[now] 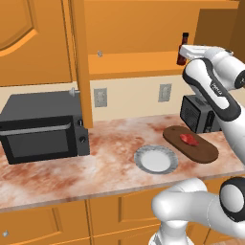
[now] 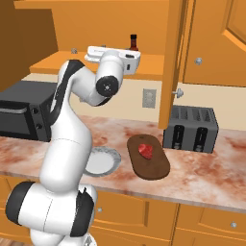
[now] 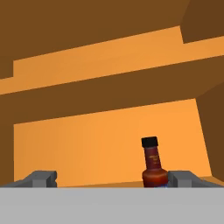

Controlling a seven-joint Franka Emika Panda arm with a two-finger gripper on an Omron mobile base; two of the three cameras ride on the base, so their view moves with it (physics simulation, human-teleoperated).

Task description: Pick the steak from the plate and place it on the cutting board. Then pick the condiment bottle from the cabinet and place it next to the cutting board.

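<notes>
Microwave [image 1: 43, 127] fills the left of the left base view, dark and boxy on the marbled counter [image 1: 72, 172]; moving right, the plate [image 1: 155, 159] sits bare near the lower centre, and just right of it the cutting board [image 1: 190, 143] carries the steak [image 1: 189, 139], so the first half of the task looks done. A toaster [image 1: 196, 114] stands behind the board. At the upper right, the condiment bottle [image 1: 182, 49] stands upright on the inner shelf of the cabinet [image 1: 139, 64], with the arm's white wrist right beside it. In the hand view the gripper [image 3: 113, 179] is spread wide, its two grey fingertips [image 3: 41, 178] far apart at the lower left and lower right and nothing held between them. The bottle stands ahead of the hand but off-centre, toward the lower right of that frame, close to the right-hand fingertip, its long axis vertical and black cap on top. I judge the coming move turns on that offset: the hand would need to shift toward the bottle's side to centre it between the fingers before pushing forward, or the near finger could knock it over on the shelf.
</notes>
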